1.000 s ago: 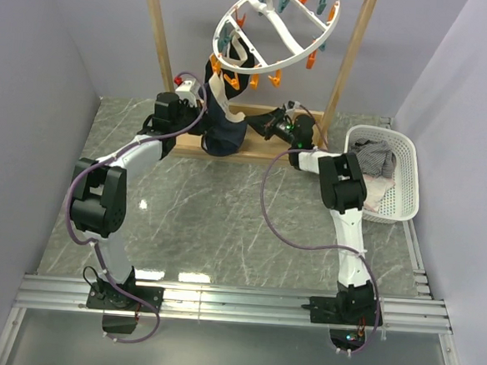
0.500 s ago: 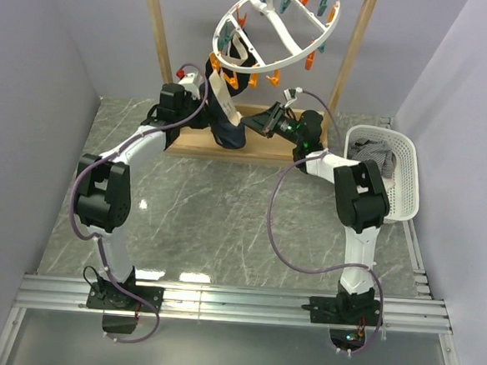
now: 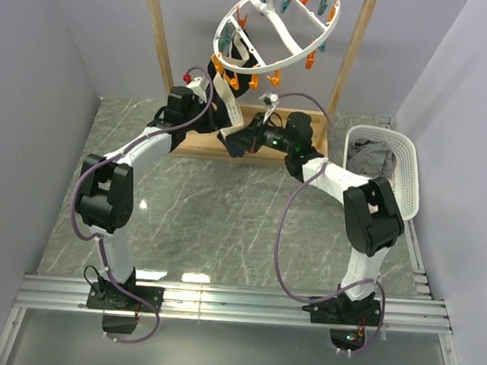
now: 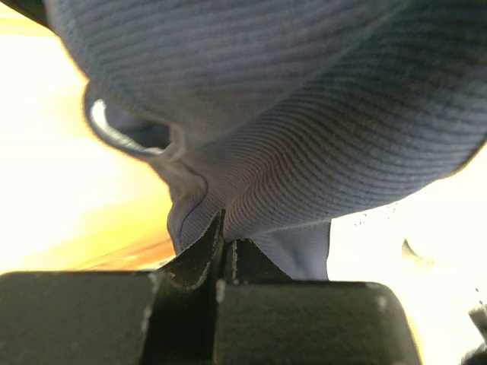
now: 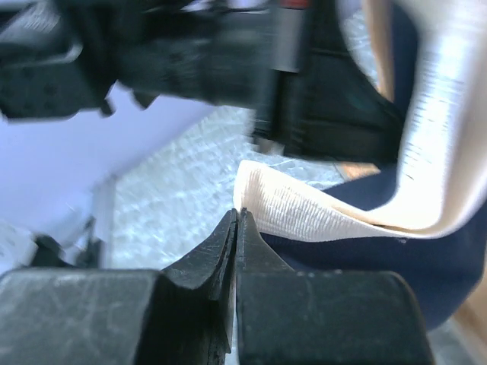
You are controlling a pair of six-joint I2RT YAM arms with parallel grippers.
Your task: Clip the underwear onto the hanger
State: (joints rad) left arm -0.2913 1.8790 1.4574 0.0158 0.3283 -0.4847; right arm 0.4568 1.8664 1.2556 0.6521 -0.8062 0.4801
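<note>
Underwear (image 4: 304,137) in grip of left tool (image 4: 226,234)

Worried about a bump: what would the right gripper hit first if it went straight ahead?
The underwear: its cream waistband sits right at the shut right gripper tips, though depth there is unclear.

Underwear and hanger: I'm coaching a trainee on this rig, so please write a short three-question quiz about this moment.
1. True or false: the underwear lies in the basket.
2. What does the left gripper pinch? A. navy fabric; B. an orange clip; C. the wooden frame.
3. What colour is the underwear's waistband in the right wrist view?
Key: 1 false, it is held up just below the hanger; 2 A; 3 cream.
</note>
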